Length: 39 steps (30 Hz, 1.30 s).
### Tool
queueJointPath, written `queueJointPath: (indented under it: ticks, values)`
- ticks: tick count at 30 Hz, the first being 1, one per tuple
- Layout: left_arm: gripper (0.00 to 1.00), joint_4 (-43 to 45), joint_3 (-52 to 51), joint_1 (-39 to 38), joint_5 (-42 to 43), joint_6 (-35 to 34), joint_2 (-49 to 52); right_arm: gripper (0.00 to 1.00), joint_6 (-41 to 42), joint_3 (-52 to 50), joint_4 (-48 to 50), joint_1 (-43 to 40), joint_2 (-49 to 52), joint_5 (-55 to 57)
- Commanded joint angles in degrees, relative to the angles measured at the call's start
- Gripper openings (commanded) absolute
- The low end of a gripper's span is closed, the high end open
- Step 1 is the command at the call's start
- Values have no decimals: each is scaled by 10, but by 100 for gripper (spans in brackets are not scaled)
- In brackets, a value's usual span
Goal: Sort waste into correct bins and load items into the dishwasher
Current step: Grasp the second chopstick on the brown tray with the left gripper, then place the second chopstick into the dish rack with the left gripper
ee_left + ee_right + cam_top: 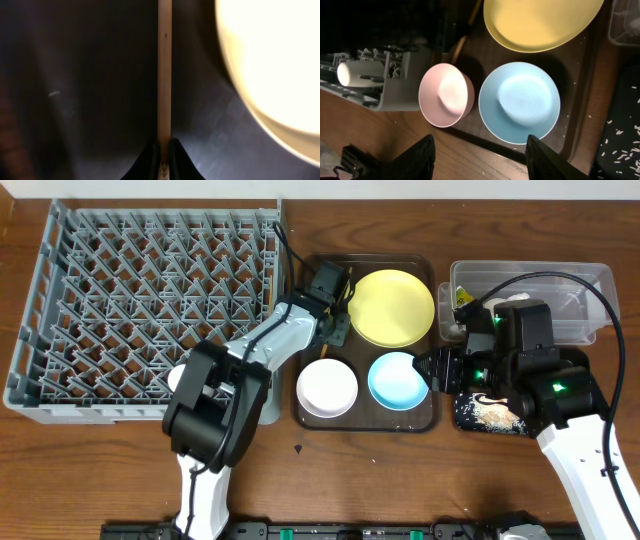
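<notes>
A brown wooden table point(100, 470) runs up to a plain beige wall point(400, 188) at the far edge. On the far left sits the grey rack point(40, 330), the largest thing in view, with a white cup point(347, 72) lying on its side at its near right corner. A brown tray point(300, 415) stands in the middle, just right of the rack. It holds a yellow plate point(392, 307) at the far right, a pink bowl point(327, 387) at the near left and a blue bowl point(398, 380) beside it at the near right. A wooden chopstick point(164, 75) lies on the tray just left of the plate. At the far right is a clear tub point(585, 280) with a green-yellow wrapper point(462, 300) in its left end. Near it, a black tray point(620, 110) carries scattered rice point(618, 156), and a few grains also dot the brown tray. The left arm reaches across the rack's near right corner, and the left gripper point(164, 150) is pinched shut on the chopstick, low over the tray. The right arm bends over the black tray. The right gripper point(482, 165) hangs above the right edge of the blue bowl, fingers spread wide, holding nothing.
</notes>
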Motion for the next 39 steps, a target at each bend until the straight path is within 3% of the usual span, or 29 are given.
queueJointPath:
  ticks: [1, 11, 20, 29, 33, 39]
  values:
    - [8, -24, 3, 0, -78, -7, -86, 56, -11, 7, -1, 2, 0, 2]
    - [8, -181, 3, 52, -114, -8, -212, 55, -11, 7, -9, 2, 0, 2]
    - [8, -180, -7, 116, -112, -7, -167, 55, -10, 7, -10, 2, 0, 2]
    - [9, -185, -7, 116, -85, 8, -150, 56, -10, 7, -9, 2, 0, -3]
    - [29, -191, -3, 116, -84, 7, -167, 56, -11, 7, -10, 2, 0, -2]
    - [31, -205, 6, 113, -73, 3, -228, 56, -11, 7, -11, 2, 0, -2]
